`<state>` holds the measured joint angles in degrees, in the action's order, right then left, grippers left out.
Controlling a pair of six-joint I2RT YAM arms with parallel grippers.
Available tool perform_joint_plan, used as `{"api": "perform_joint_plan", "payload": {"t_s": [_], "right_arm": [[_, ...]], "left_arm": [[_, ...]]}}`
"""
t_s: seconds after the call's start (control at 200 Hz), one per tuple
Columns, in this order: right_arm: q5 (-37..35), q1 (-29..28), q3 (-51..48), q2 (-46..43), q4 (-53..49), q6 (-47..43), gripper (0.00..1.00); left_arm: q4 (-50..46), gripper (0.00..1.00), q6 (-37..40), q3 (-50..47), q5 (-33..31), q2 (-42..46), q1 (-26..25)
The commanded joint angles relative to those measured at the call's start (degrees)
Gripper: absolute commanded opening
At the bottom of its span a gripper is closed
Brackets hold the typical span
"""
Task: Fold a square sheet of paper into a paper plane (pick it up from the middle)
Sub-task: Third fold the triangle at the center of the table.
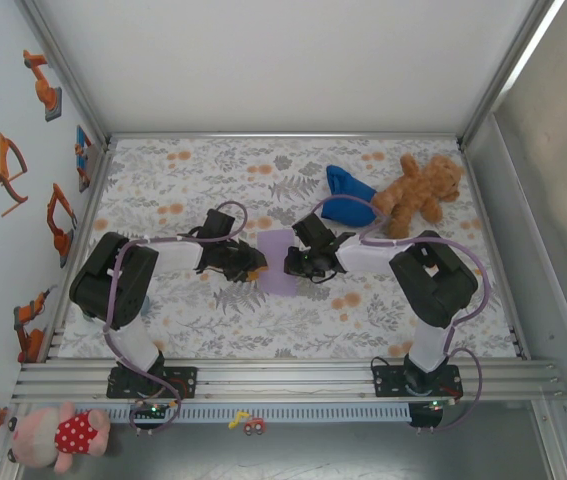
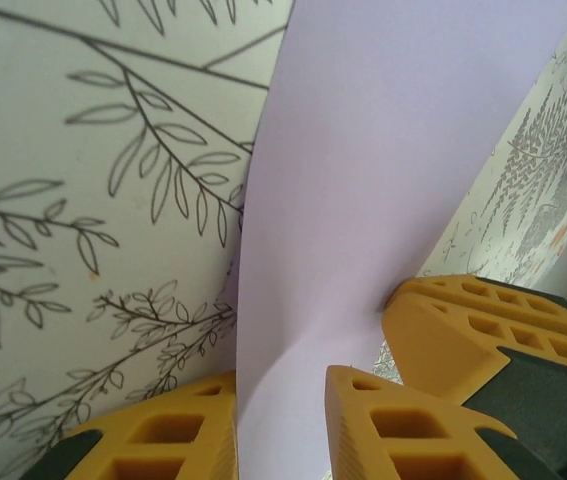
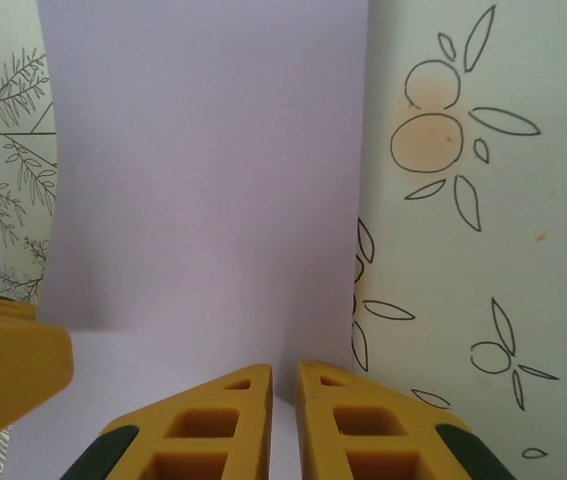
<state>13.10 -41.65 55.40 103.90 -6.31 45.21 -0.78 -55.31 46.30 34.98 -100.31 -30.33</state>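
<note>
Across the middle of the top view spreads a white table cover printed with grey ferns and orange blossoms [image 1: 163, 190]. Upper right, a fluffy brown teddy bear [image 1: 418, 193] sprawls, a crumpled deep blue cloth [image 1: 346, 187] just beside it on the left. Lower left corner: a pink plush toy in a red polka-dot dress [image 1: 58, 436]. Bottom centre, a tiny yellow-and-red toy [image 1: 248, 424].

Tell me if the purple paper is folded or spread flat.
Partly folded, not flat: the sheet of paper looks narrower than tall from above and bows up, creased, by the left gripper. Crease pressed sharp: cannot tell.
</note>
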Motion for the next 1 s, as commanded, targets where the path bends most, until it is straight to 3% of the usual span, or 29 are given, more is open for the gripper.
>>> {"api": "perform_joint_plan", "payload": {"t_s": [0.0,0.235,0.551,0.796,0.997], "right_arm": [[-1.03,0.34,-1.88,-0.98,-0.30,-0.85,0.16],[-1.65,0.34,-1.70,-5.76,2.90,-5.22,0.25],[-6.99,-1.83,-7.43,-16.41,6.02,-18.80,0.66],[-12.85,-8.37,-8.73,-18.66,4.73,-30.26,0.65],[-12.88,-13.96,-8.06,-16.21,7.05,-35.17,0.64]], "left_arm": [[0.17,0.22,0.50,1.62,2.19,-0.78,0.27],[-0.34,0.08,-0.29,1.46,2.06,-0.99,0.36],[-1.64,0.02,-2.79,1.57,1.90,0.80,0.53],[-3.17,0.02,-3.67,2.43,1.93,1.69,0.53],[-3.76,0.00,-4.61,3.25,2.41,1.65,0.53]]}}
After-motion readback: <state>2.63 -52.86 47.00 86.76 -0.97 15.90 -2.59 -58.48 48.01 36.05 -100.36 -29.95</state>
